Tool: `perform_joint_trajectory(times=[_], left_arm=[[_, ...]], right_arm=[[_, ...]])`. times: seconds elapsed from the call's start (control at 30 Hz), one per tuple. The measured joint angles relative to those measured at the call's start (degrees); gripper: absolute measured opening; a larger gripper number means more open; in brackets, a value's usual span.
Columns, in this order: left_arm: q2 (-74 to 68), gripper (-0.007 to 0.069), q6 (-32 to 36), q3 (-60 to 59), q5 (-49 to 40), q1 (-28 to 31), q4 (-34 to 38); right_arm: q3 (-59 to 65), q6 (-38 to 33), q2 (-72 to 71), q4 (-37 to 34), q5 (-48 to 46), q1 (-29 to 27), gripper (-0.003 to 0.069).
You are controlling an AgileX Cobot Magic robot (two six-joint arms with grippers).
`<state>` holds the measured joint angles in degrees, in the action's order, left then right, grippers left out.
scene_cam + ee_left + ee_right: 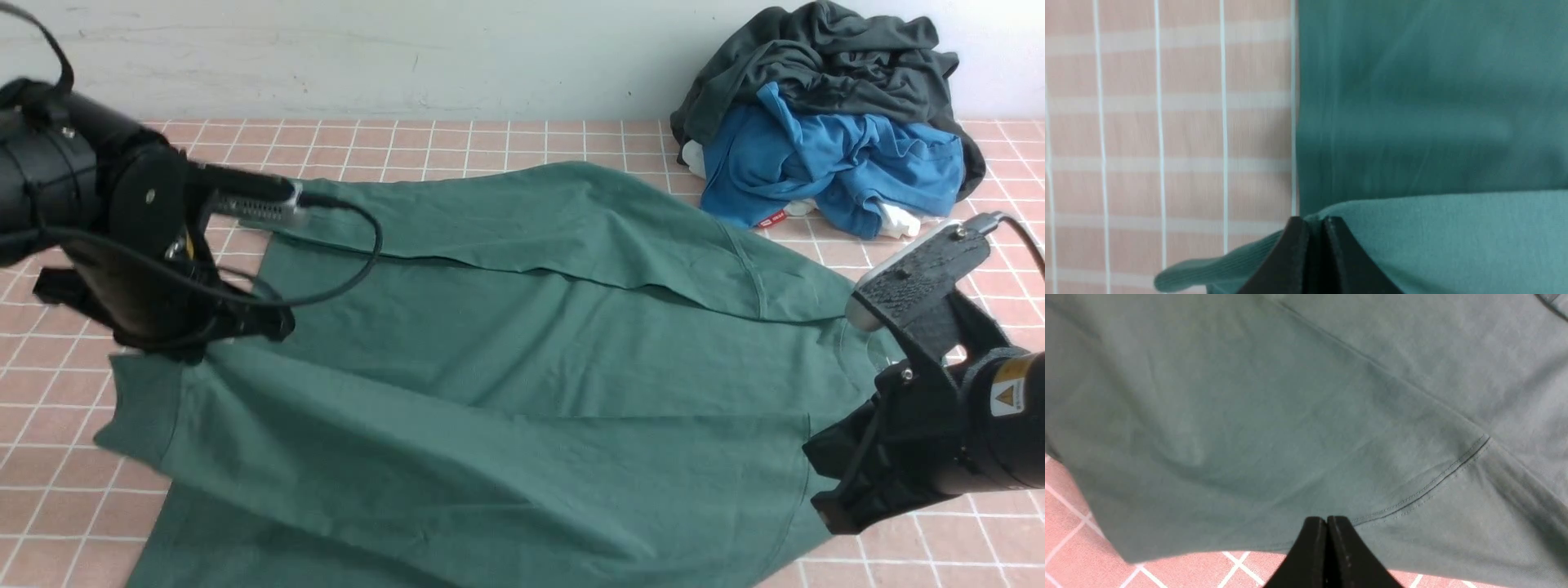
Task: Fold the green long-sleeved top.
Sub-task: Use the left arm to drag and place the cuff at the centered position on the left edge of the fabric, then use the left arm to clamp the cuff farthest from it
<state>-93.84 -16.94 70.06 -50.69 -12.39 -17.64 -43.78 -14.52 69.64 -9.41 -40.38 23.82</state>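
Left fingers (1294, 253) pinched tight on the green top (522, 367) by a ribbed edge, and right fingers (1310, 547) pressed together over its fabric. The top spans the middle of the worktop (490, 139), lifted at the left side. A clothes heap (824, 122) sits at the far right corner.

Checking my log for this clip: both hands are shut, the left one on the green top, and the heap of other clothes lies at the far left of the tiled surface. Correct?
One slip: the heap of other clothes lies at the far right, as the front view shows. The left hand and right hand are indeed shut, the left one on the green top.
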Motion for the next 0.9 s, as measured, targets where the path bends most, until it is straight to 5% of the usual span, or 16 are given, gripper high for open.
perform_joint_trajectory(times=[0.3, 0.63, 0.9], left_arm=[[-18.0, 0.0034, 4.8, 20.6, -3.1, 0.0, -2.6], [-40.6, 0.0322, 11.2, 55.2, -18.4, 2.1, -1.0], [-44.6, 0.0367, 13.6, 62.6, -19.9, 6.2, 9.9]], right_arm=[[0.0, 0.0, 0.0, 0.0, 0.1, 0.0, -0.0014], [0.0, -0.1, 0.0, -1.1, 0.4, 0.0, -0.0014], [-0.1, 0.0, 2.5, -1.4, 3.3, -0.7, -0.0014]])
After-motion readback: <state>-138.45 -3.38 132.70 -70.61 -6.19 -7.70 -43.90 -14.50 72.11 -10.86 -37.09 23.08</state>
